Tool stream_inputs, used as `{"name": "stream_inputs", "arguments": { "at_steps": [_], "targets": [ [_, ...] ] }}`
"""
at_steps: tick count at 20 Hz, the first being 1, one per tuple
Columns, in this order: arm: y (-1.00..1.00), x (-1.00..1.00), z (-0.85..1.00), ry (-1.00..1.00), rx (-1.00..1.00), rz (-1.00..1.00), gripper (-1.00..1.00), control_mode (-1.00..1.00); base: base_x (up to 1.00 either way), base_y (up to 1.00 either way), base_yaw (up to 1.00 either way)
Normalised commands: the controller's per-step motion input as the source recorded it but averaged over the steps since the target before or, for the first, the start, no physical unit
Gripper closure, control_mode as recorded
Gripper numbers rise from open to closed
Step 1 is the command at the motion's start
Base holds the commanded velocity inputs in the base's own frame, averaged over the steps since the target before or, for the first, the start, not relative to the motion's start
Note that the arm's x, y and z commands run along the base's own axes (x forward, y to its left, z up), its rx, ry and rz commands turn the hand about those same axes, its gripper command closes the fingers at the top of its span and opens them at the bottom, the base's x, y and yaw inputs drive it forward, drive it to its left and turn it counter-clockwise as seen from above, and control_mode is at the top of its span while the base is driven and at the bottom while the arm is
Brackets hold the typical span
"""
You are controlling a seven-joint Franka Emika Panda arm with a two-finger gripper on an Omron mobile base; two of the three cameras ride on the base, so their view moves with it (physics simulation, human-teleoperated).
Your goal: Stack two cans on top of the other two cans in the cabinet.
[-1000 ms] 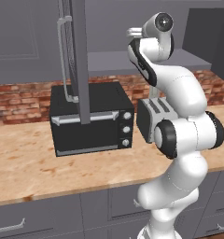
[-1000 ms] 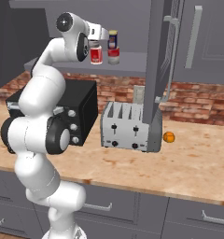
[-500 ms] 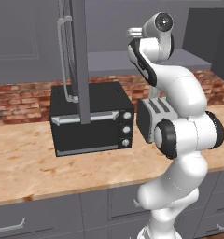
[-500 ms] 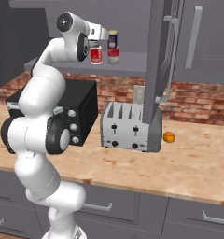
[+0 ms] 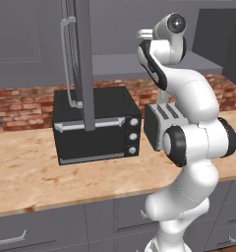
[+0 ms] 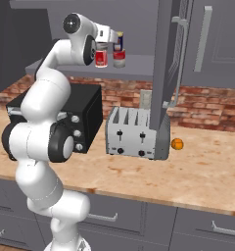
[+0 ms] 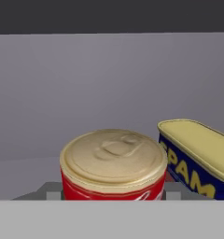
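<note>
step: looks to me like the second stack is in progress. One pair is already done, and the arm has a can in hand for the other.
gripper: the gripper (image 6: pixel 102 51) is up at the cabinet shelf (image 6: pixel 144 62), jaws partly closed and pinching the red can (image 7: pixel 111 161) by its sides. In the hand view the can sits right between the tips.
landmark: the blue can (image 7: pixel 198 158), the SPAM one. It's sitting on top of the second red can (image 6: pixel 119 59), so that's the finished pair.
red can position: just beside the blue can, on its left in both the hand view and the right base view, not touching it. Its lid looks about level with the blue can's lid in the hand view.
on the shelf or lifted: honestly can't tell, its bottom is hidden.
red can orientation: upright, long axis vertical, pull-tab lid facing up.
blue can orientation: upright on its narrow base, yellow lid up, long axis running toward the hand and off to the right. The lettered side faces the hand.
target: the last red can, the one this should land on. I can't pick it out.
next move: my guess is centre the held can over that base can, keep it upright, lower until the rims meet, then open up.
risk: bumping the blue can's stack, since it's so close.
</note>
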Motion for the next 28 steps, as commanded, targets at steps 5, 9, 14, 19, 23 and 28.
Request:
{"name": "stream_inputs", "arguments": {
  "at_steps": [5, 9, 14, 19, 23, 28],
  "targets": [
    [0.00, 0.00, 0.00, 0.00, 0.00, 0.00, 1.00, -1.00, 0.00, 0.00, 0.00],
    [0.08, 0.00, 0.00, 0.00, 0.00, 0.00, 1.00, -1.00, 0.00, 0.00, 0.00],
    [0.16, 0.01, 0.00, 0.00, 0.00, 0.00, 1.00, -1.00, 0.00, 0.00, 0.00],
    [-0.03, 0.02, 0.00, 0.00, 0.00, 0.00, 1.00, -1.00, 0.00, 0.00, 0.00],
    [-0.12, 0.00, 0.00, 0.00, 0.00, 0.01, 1.00, -1.00, 0.00, 0.00, 0.00],
    [0.00, 0.00, 0.00, 0.00, 0.00, 0.00, 1.00, -1.00, 0.00, 0.00, 0.00]
  ]
}}
